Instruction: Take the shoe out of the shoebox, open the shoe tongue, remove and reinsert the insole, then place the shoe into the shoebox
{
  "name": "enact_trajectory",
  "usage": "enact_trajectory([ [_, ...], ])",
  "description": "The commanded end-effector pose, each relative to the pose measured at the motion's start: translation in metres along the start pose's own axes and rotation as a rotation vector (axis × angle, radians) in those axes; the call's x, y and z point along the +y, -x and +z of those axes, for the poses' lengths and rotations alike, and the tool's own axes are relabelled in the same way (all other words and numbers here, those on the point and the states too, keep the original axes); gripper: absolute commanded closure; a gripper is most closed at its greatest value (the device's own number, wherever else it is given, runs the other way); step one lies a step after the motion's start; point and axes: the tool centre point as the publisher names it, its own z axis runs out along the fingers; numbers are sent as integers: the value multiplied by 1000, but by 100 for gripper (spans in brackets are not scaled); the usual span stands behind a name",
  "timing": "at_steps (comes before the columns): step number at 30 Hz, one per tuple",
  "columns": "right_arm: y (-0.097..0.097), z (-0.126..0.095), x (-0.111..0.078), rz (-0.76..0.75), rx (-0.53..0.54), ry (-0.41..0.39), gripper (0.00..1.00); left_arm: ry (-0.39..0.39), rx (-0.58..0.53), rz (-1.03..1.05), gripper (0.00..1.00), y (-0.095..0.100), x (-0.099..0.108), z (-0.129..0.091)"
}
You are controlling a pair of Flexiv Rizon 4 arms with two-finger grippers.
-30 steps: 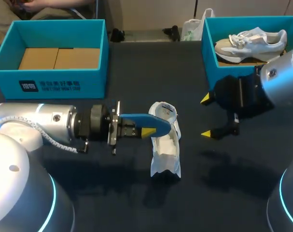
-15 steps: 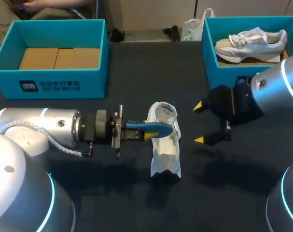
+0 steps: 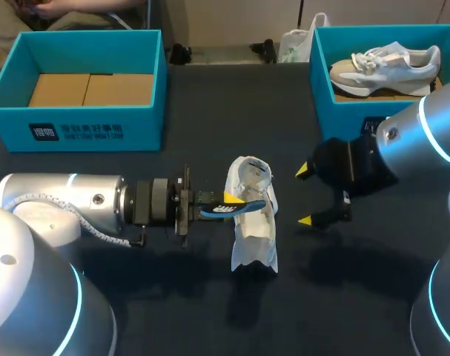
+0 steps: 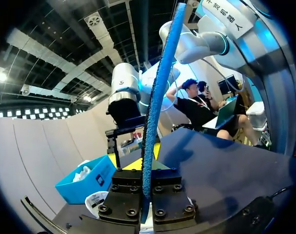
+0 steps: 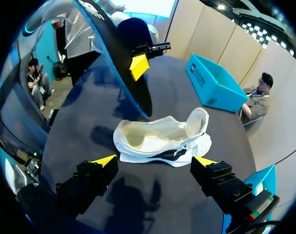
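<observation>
- White shoe [image 3: 253,219] out of its box and sitting on the dark surface [image 3: 343,297] near the middle, between my two arms; its mouth gapes and the pale lining shows in the head view and in the right wrist view [image 5: 157,139].
- I cannot tell whether it rests on its sole or on its side.
- My left hand [image 3: 228,202], coming in from the left and level with the shoe, is clamped on a blue insole [image 3: 236,208]. The left wrist view shows the insole [image 4: 157,107] edge-on, pinched between the two black finger blocks of that hand [image 4: 147,192] and running straight out ahead of it.
- The insole's free end lies over the shoe's mouth in the head view. Whether it touches the lining I cannot tell.
- My right hand [image 3: 305,196] hangs just to the right of the shoe, its yellow tips spread wide and holding nothing. In its own wrist view, that hand [image 5: 153,161] frames the shoe ahead of it, apart from it, with the insole [image 5: 123,63] slanting down beyond.
- Teal right shoebox [image 3: 336,111] at the far right corner holds a second sneaker [image 3: 384,63].
- Matching left shoebox [image 3: 84,133] at the far left shows only its cardboard [image 3: 91,89] floor.
</observation>
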Motion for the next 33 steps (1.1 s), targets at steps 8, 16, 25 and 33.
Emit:
enact_trajectory([
  [8,3,41,-8,-6,21,-18,0,8,-5,21,100,-3,2,5],
  [16,1,57,-16,2,22,6,0,24,-11,16,100,-8,0,7],
  [25,-1,65,-16,-39,11,16,0,40,-13,3,100,-14,4,8],
  [33,-3,68,-17,-37,24,4,0,52,-22,1,100,-17,8,10],
])
